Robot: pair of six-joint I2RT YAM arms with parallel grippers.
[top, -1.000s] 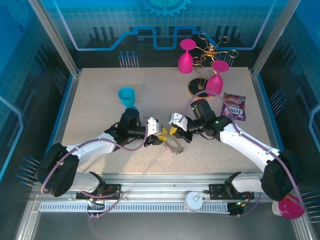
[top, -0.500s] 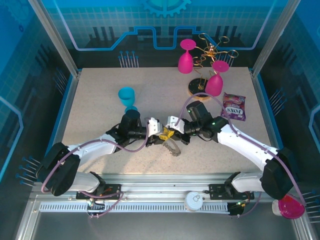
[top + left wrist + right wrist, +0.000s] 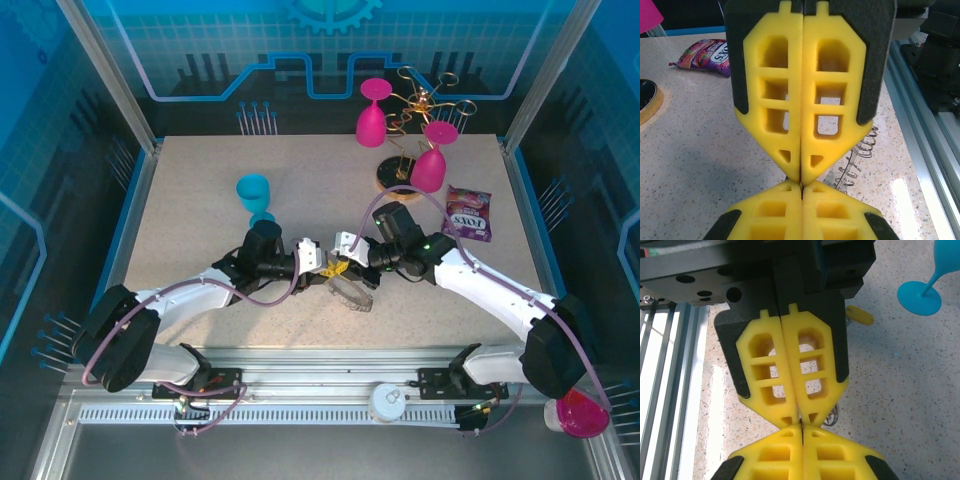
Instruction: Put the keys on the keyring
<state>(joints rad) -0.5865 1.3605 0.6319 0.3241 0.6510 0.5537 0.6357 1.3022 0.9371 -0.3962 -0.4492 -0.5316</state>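
**A:** Where are the hands, taking the blue goblet (image 3: 254,195) as the mark?

**B:** Both are just to the near-right of it. The left hand (image 3: 801,189) and the right hand (image 3: 802,429) meet tip to tip, well above the surface (image 3: 200,180). Each is fully closed, its yellow fingers pressed flush. Neither wrist view shows anything between them.

**A:** Why nose to nose like that?

**B:** My guess is that they mean to work the keyring (image 3: 350,293) between them, one steadying it while the other parts a coil. It hangs from the fingertips on the side of the hands away from the goblet, and its wire coils show behind the fingertips. Which tip is pinching a wire I cannot tell.

**A:** And the key?

**B:** The key (image 3: 859,316) lies loose on the surface between the goblet's foot and the left hand, close beside that hand's body. Neither hand has it, so I judge that threading has not yet begun.

**A:** Counts?

**B:** One key in sight, one keyring and two hands. There is one blue goblet and three pink goblets (image 3: 372,115). Two of the pink ones stand far to the right of the blue one, by the single gold wire stand (image 3: 420,100). The third sits off the surface at the near right corner. One snack packet (image 3: 468,213) lies to the right of the blue goblet, past the hands.
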